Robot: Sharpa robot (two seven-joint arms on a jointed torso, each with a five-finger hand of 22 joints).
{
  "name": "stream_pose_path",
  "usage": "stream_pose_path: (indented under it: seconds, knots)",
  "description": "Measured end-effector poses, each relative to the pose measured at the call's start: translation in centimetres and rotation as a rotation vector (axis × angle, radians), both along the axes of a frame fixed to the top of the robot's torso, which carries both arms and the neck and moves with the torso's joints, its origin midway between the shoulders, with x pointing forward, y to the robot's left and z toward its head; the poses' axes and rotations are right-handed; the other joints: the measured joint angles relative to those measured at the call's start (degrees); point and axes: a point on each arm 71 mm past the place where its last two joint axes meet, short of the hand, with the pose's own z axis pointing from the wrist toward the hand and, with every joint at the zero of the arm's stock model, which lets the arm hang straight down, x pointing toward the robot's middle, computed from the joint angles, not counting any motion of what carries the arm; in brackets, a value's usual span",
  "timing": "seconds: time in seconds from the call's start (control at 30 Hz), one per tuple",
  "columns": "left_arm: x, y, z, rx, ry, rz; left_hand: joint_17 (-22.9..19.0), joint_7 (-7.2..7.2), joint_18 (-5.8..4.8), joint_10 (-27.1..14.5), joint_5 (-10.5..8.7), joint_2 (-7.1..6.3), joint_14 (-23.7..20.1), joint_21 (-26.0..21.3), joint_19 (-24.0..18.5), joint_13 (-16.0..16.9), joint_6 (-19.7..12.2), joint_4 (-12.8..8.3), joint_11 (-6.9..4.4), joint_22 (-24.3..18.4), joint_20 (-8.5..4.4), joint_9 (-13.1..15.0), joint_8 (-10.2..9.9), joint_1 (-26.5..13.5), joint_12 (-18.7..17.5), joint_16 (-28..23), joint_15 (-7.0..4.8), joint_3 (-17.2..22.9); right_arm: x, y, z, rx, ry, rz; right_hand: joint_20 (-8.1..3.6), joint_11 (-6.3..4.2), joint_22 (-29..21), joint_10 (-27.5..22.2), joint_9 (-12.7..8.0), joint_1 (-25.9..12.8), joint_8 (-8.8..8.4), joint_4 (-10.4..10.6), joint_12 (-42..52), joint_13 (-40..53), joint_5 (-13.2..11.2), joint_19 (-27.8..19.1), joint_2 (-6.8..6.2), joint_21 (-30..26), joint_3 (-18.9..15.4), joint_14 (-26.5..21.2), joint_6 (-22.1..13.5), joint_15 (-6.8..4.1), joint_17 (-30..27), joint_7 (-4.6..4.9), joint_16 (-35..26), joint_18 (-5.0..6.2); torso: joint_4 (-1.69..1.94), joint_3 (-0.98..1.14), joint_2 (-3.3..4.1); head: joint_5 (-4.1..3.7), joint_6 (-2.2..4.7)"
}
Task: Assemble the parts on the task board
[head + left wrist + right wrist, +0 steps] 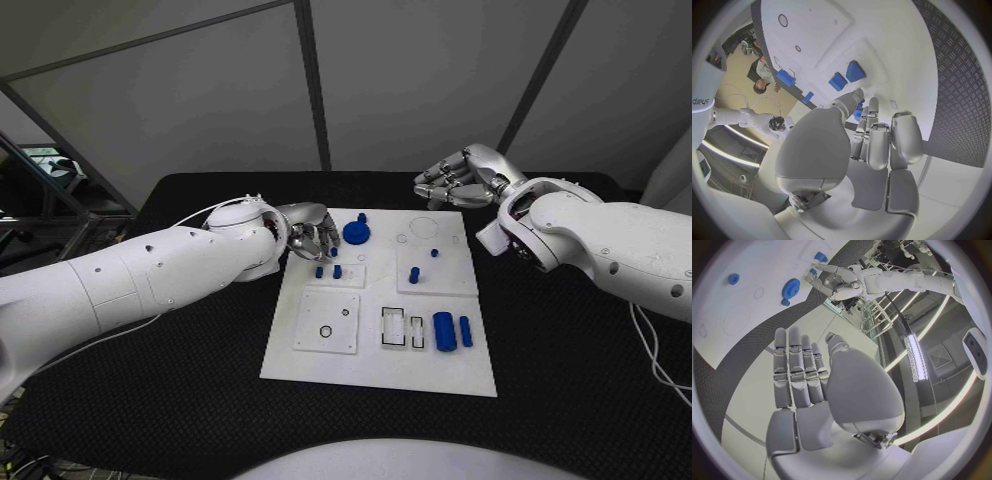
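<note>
Step in hand, by judgement: release of a small blue peg at the upper left of the task board (378, 372), which lies mid-frame on the black worktop (173, 390). Left robot hand (307, 238), fingers curled down beside one short blue peg, with two others clear in front of the hand; whether it still pinches that one cannot be told. Right robot hand (459, 176), upper right of frame beyond the board's far edge, holds nothing, fingers loosely apart and part bent.

Parts on board: blue gear (356, 235) at upper centre; two small blue pegs (414, 274) right of centre; larger blue cylinder (446, 332) with a slimmer pin beside it at lower right; empty recesses and a round outline elsewhere.

Next move, by judgement: the left hand draws away empty to the left, leaving the pegs in place.
</note>
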Motion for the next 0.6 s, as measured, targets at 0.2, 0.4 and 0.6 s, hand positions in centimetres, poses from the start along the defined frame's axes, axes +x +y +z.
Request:
stream_pose_path:
  seconds: [0.2, 0.4, 0.6]
  knots:
    - [-0.1, 0.8, 0.0, 0.003, -0.001, 0.013, -0.22, -0.01, 0.00, -0.21, 0.00, 0.00, 0.04, 0.00, 0.00, 0.00, -0.40, -0.01, 0.22, 0.00, 0.00, -0.20, -0.22, 0.00, -0.09, 0.00, 0.03, -0.31, 0.3, -0.8, -0.3, -0.054, 0.000, -0.008, -1.57, -0.23, 1.49, -2.48, 0.00, 3.60, 0.00, -2.37, -0.23, -0.62, -2.31, 4.64, -1.29, 2.64, 1.88, 5.14, 0.02, -1.25, 1.52, -0.02, 2.98, -0.01, 0.00, -0.02, -0.02, -0.02, 0.09]
    - [0.2, 2.5, 0.8, -0.017, -0.017, 0.053, -0.43, 1.30, -0.01, -0.92, 0.00, 0.42, 0.02, -0.45, -0.20, 0.06, 3.49, 0.16, 0.52, 0.00, 0.20, 0.24, 1.59, -0.20, -0.37, 0.00, 0.43, -0.47, 0.4, -1.7, -0.7, -0.203, -0.017, 0.007, -3.49, -0.97, 6.21, -2.52, 0.08, 5.19, 0.25, -4.94, -0.18, -0.79, -3.67, 8.16, -1.87, 9.81, 4.20, 5.71, 1.97, -2.70, 7.61, -1.15, 14.89, -0.01, 0.01, -0.03, -0.05, -0.27, 0.38]
    - [0.3, 5.5, 1.9, -0.137, -0.021, 0.143, -1.72, 1.84, -0.02, -1.11, 0.00, 1.37, 0.01, -4.32, -1.38, 0.32, 6.59, -0.31, 0.74, -0.85, 0.99, 0.78, 3.23, 0.75, -0.32, 0.00, 0.81, 0.06, -0.4, -1.7, -1.7, -0.402, -0.050, 0.043, -4.08, -1.45, 13.27, -2.04, 0.08, 4.98, 0.25, -5.50, 0.05, -0.78, -4.07, 7.32, -2.71, 17.70, 7.21, 5.71, 2.91, -3.11, 12.50, -1.81, 23.76, -0.01, -0.03, -0.02, -0.05, -1.52, 1.12]
